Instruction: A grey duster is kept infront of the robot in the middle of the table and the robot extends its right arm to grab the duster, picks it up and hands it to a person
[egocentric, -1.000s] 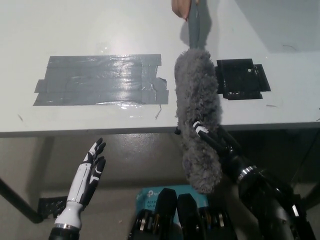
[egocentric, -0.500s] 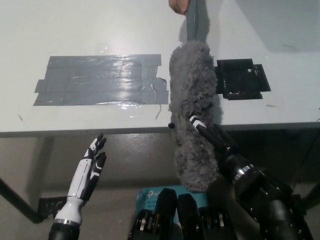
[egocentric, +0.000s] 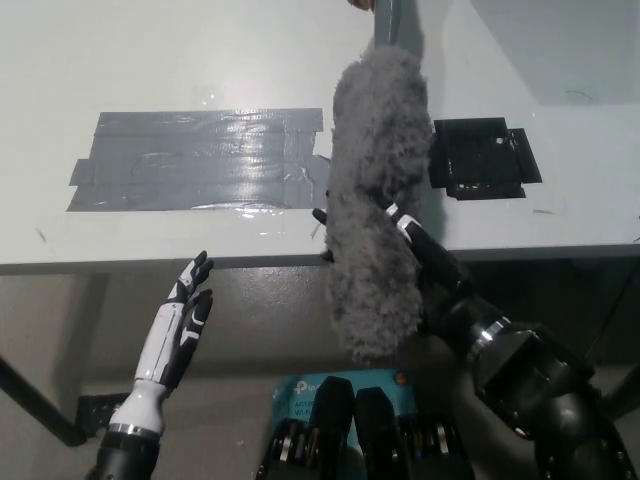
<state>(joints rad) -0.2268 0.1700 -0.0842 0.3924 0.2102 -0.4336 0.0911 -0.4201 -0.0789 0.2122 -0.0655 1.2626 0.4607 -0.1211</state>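
Observation:
A fluffy grey duster (egocentric: 375, 190) hangs lengthwise over the table's front edge, its grey handle (egocentric: 390, 20) pointing to the far side. A person's hand (egocentric: 360, 4) shows only as a sliver at the top edge, touching the handle. My black right hand (egocentric: 420, 255) is open around the duster's fluffy middle, with fingertips showing on both sides of the fluff. My white left hand (egocentric: 180, 325) rests open below the table's front edge at the lower left, holding nothing.
A patch of grey tape strips (egocentric: 200, 160) covers the white table (egocentric: 150, 60) left of the duster. A black flat plate (egocentric: 485, 158) lies on the table just right of it. A teal box (egocentric: 330, 385) sits on the floor below.
The duster has moved up and toward the far side with my right hand around it. The person's hand has slid almost out of view at the top. My left hand moved up a little.

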